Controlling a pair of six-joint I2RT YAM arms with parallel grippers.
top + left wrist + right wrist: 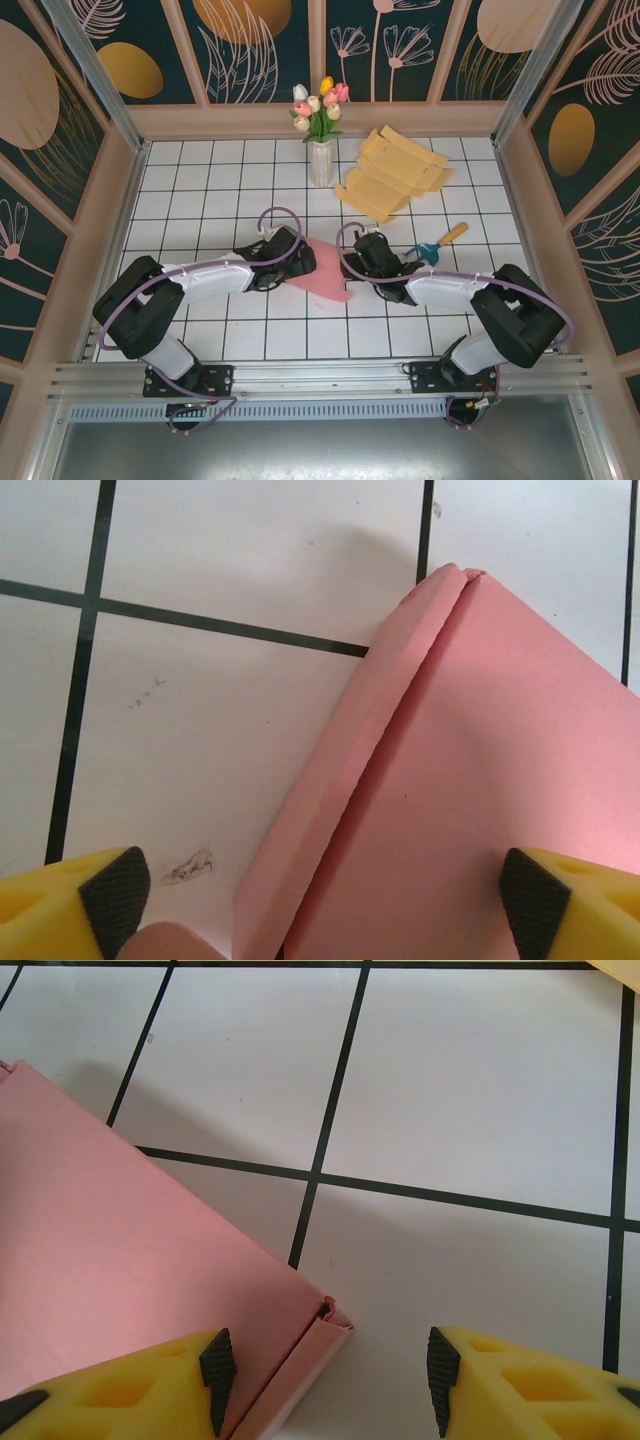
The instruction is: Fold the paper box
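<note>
Left tool gapes, released, astride the folded edge of a flat pink paper box lying on the table before the flower vase. Right tool, unclenched, sits at its corner, perhaps touching. Likely light, floppy card: pinch a creased flap.

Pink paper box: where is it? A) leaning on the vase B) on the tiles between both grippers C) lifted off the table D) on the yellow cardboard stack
B: the pink paper box lies on the white tiles, with the left gripper at one edge and the right gripper at the other.
</note>
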